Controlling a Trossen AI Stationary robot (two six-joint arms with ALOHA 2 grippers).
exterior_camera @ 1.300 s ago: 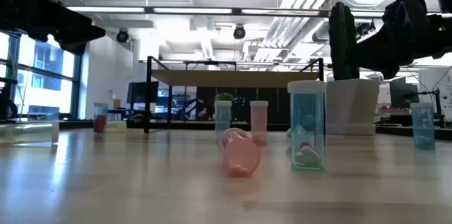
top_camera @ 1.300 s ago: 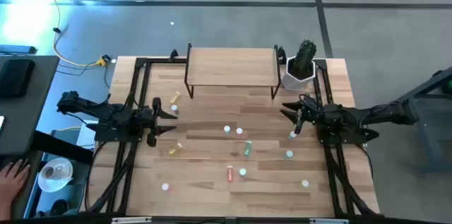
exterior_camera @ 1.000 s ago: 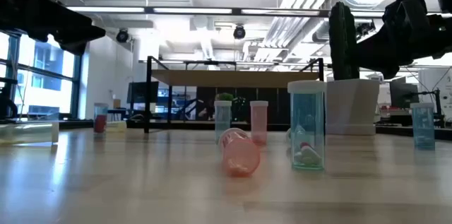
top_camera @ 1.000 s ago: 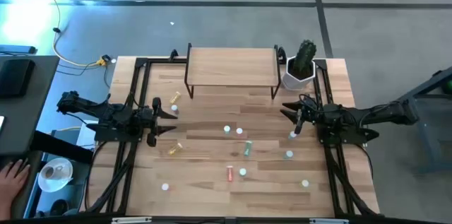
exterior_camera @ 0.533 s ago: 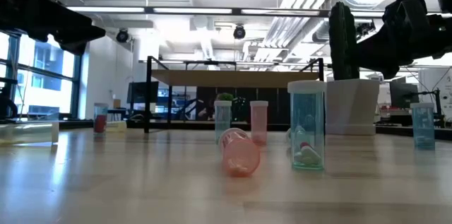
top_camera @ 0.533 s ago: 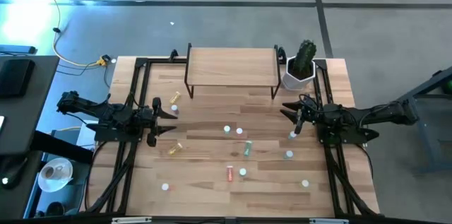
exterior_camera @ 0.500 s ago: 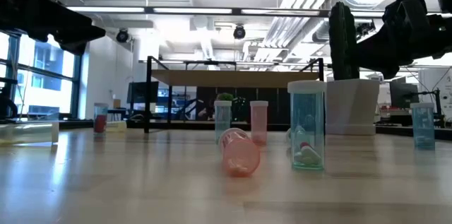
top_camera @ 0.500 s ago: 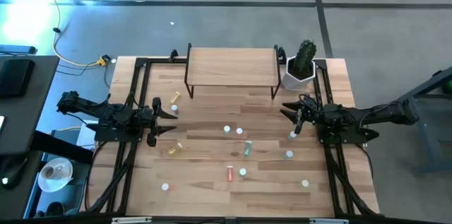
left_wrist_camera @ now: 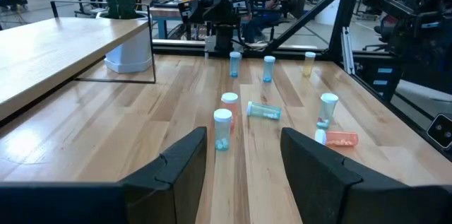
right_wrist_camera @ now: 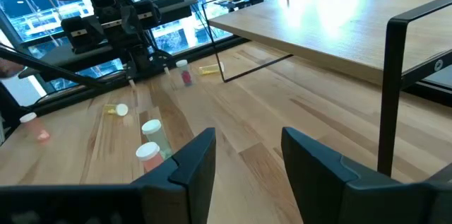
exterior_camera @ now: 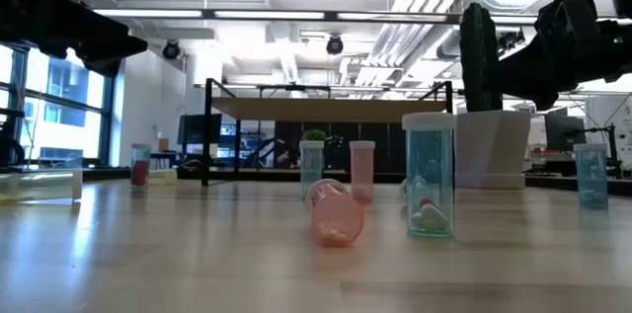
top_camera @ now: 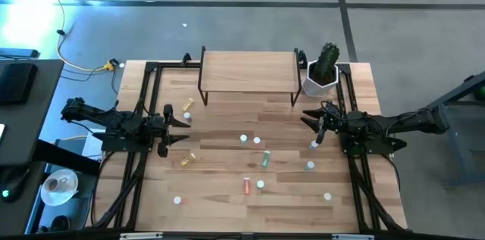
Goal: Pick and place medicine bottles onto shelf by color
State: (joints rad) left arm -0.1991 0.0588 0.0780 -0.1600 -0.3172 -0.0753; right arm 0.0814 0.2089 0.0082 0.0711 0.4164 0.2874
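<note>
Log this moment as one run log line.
left gripper: open, empty, table's left side | right gripper: open, empty, right side | medicine bottles: scattered on table | shelf: bare

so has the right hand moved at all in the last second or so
No. In the overhead view the right hand sits just below the cactus pot, level with the shelf's front legs, the same as in the earlier pictures.
</note>
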